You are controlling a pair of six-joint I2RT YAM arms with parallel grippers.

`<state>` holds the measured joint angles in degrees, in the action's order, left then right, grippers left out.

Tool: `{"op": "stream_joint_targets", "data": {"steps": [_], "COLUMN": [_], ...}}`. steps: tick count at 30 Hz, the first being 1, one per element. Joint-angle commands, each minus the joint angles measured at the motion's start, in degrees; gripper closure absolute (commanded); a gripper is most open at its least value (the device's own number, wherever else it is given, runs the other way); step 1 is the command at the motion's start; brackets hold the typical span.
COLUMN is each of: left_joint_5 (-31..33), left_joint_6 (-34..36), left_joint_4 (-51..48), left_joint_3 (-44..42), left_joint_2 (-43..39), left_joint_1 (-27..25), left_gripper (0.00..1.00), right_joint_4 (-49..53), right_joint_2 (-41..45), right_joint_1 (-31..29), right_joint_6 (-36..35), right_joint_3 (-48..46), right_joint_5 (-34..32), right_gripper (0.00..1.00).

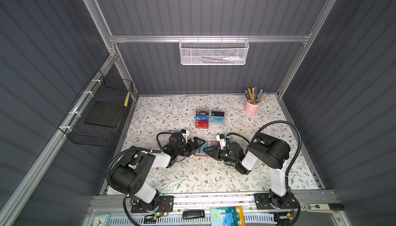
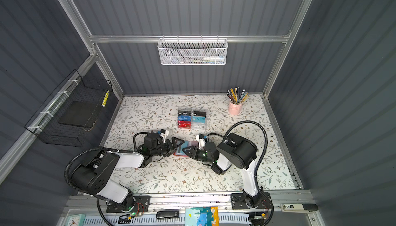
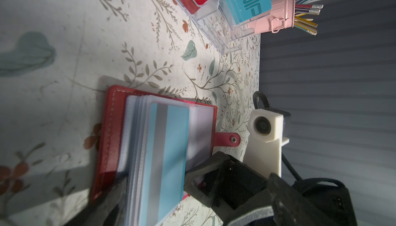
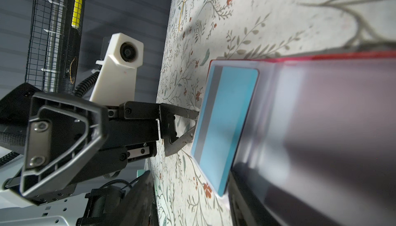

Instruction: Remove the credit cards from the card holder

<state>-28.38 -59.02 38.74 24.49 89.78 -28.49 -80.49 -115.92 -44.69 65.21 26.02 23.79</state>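
The red card holder [image 1: 212,143] [image 3: 111,128] lies open on the floral table between both grippers. One clear sleeve stands up from it with a light-blue credit card [image 3: 171,149] [image 4: 227,124] inside, grey stripe showing. My left gripper [image 1: 198,146] [image 2: 179,144] is wide open at the holder's left side. One of its fingers [image 4: 180,128] touches the sleeve's outer edge. My right gripper [image 1: 206,151] [image 2: 186,149] is open at the strap side, its jaws either side of the raised sleeve. One right finger [image 3: 205,177] sits by the card's edge.
A clear acrylic rack [image 1: 210,118] with VIP cards stands just behind the holder. A pink cup of pencils [image 1: 252,106] is at the back right. A black wire basket [image 1: 96,115] hangs on the left wall, a white mesh basket [image 1: 214,52] on the back wall.
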Motion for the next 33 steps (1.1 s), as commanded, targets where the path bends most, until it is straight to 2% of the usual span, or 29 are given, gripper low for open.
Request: {"op": "stream_joint_targets", "data": {"steps": [1,7,13,33], "left_joint_5": [-0.5,-0.4,-0.8,-0.1], "left_joint_6": [-1.9,-3.0,-4.0,-8.5], "left_joint_4": [-1.0,1.1,3.4,11.0], "left_joint_3": [-1.8,-2.4,-3.0,-6.2], "left_joint_2": [1.8,2.9,4.3,7.7], "left_joint_1": [-0.1,-0.2,-0.1,-0.2], "left_gripper": [0.0,0.0,0.0,0.0], "right_joint_4": [-3.6,-3.5,2.4,2.7], "right_joint_2": [-1.0,-1.1,0.8,1.5], "right_joint_1": [-0.4,-0.4,-0.4,-0.5], "right_joint_6": [0.2,0.2,-1.2,0.4], "right_joint_3": [0.2,0.8,0.9,1.5], "right_joint_5": [-0.2,-0.7,-3.1,-7.8], "right_gripper": [0.43,0.43,0.43,0.42]}}
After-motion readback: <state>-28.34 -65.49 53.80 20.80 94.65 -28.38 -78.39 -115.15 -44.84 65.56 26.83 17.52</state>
